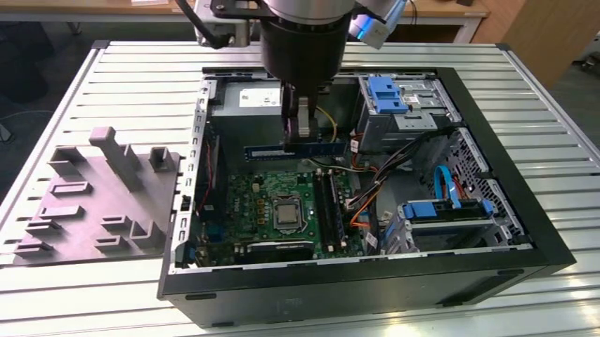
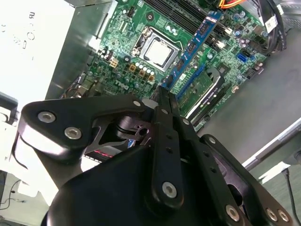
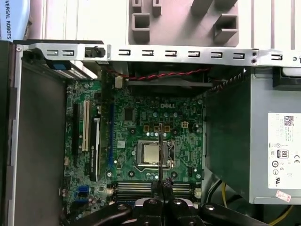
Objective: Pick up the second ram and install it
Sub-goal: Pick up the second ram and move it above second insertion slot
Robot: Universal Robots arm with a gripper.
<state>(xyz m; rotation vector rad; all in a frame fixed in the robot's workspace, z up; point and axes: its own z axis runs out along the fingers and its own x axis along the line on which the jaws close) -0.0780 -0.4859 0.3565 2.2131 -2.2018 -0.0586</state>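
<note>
Gripper (image 1: 302, 139) is clamped on the second ram (image 1: 294, 149), pinching it at about mid-length so the stick hangs level and balanced. The stick is held in the air inside the open PC case (image 1: 328, 288), above the motherboard (image 1: 253, 203) and behind the CPU socket (image 1: 284, 210), touching nothing. In the second wrist view it's a blue-green strip sticking out past the fingertips. It looks crosswise to the RAM slots (image 1: 328, 200), so prob not lined up for seating yet. Grey tray (image 1: 94, 203) sits outside the case, on the exterior view's left.
</note>
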